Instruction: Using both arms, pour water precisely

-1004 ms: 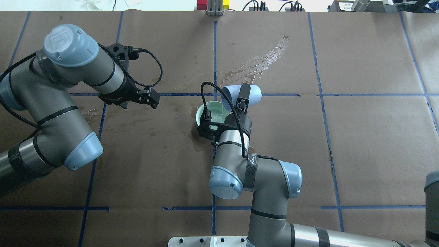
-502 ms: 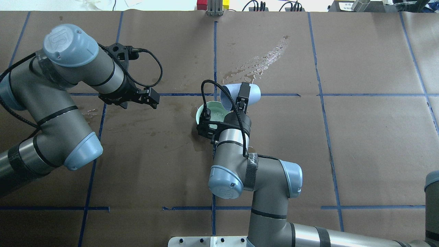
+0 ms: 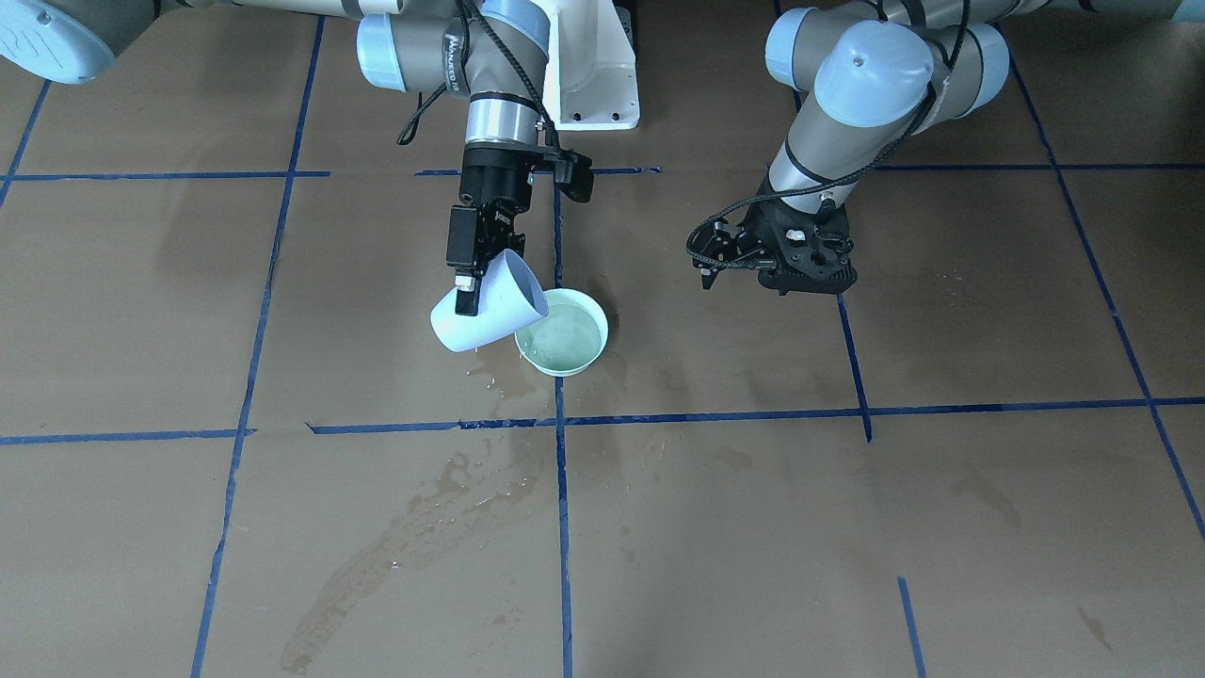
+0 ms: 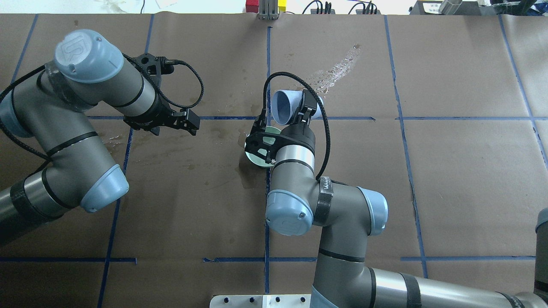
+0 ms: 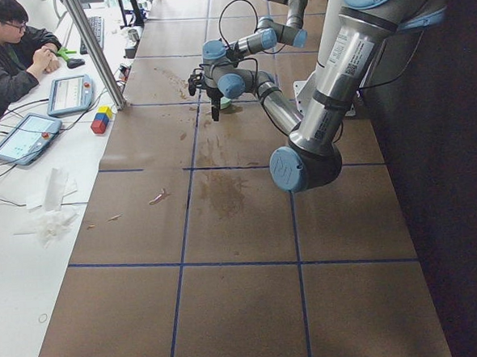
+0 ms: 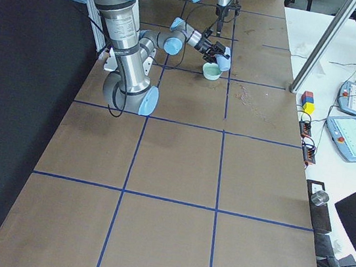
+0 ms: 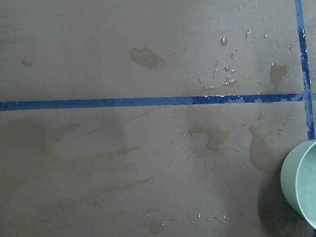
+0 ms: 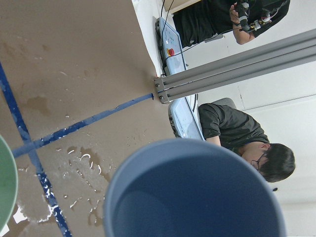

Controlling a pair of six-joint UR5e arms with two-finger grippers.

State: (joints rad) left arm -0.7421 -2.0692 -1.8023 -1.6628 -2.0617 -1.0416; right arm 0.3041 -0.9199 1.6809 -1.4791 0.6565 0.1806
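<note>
Water (image 3: 565,337) lay clear and faintly glossy inside a squat mint-green plastic cup (image 3: 557,370). This cup stood upright on the brown paper-covered table (image 3: 847,527), on a blue tape line (image 3: 725,414) and near a crossing of two such lines.

The right arm (image 4: 325,214) reached forward from the white bolted pedestal (image 3: 593,75). The right gripper (image 3: 468,282) was clamped on the wall of a pale blue plastic cup (image 3: 490,320), holding it off the table and tipped far onto its side. The blue cup's mouth was turned towards the green cup. In the front-facing view its rim overlapped the green cup's edge, but whether the two touched could not be told. The right wrist view looked straight into the blue cup, with the green cup's edge at the lower left.

A glistening wet streak (image 4: 334,72) ran across the paper beyond both cups, and darker damp patches (image 3: 424,527) spread on the operators' side.

The left arm (image 4: 85,98) bent in from its own side. The left gripper (image 4: 190,122) hung low over the table, well apart from both cups, and its jaws were wide open. Its wrist view showed spattered droplets (image 7: 222,74) on the paper and the green cup at the right edge.

A seated person (image 5: 9,67) in a dark jacket was at the white side bench near a grey tablet (image 5: 70,94).
</note>
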